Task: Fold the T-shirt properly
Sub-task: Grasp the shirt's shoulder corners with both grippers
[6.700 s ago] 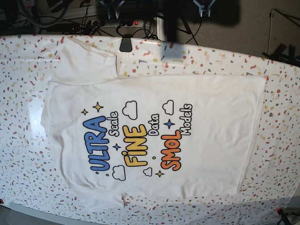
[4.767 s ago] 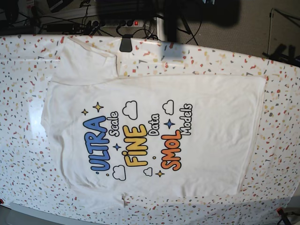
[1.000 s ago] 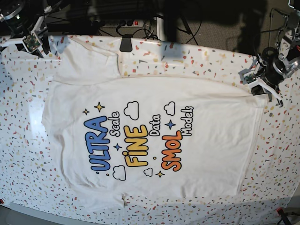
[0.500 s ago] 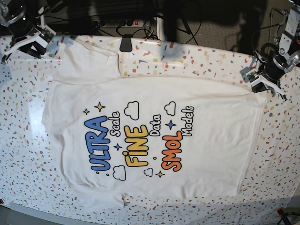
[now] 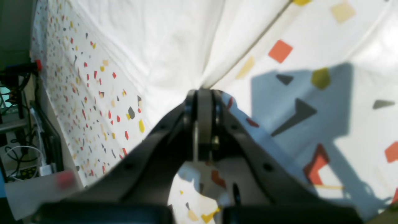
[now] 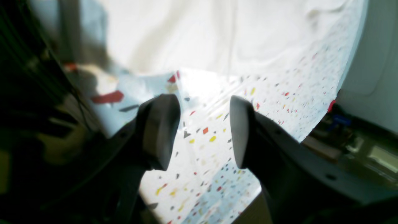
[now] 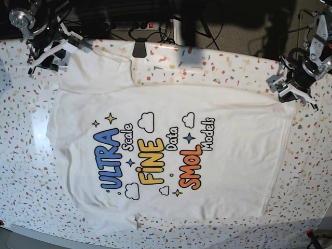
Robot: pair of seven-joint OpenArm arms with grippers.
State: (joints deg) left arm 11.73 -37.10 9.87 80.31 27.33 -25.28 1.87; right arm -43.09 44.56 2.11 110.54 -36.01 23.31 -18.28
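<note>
The white T-shirt (image 7: 233,155) lies spread flat on the speckled table covering (image 7: 21,155), print side up, collar end toward the base view's left. At the shirt's far right corner, my left gripper (image 7: 291,94) is shut on a pinch of the cloth. In the left wrist view the T-shirt (image 5: 161,40) puckers into the closed left gripper (image 5: 201,93). My right gripper (image 7: 49,54) stands open at the far left beside the upper sleeve (image 7: 96,67). In the right wrist view the right gripper (image 6: 202,130) holds nothing, and the T-shirt (image 6: 217,37) lies just beyond its fingers (image 6: 160,130).
A black clamp (image 7: 139,48) sits on the table's far edge, close to the sleeve. Cables and a power strip (image 7: 136,25) run behind the table. A small red clamp (image 7: 312,234) marks the near right corner.
My right gripper has opened and shifted right, toward the upper sleeve. The left gripper has closed at the shirt's far right corner, which is slightly pulled up.
</note>
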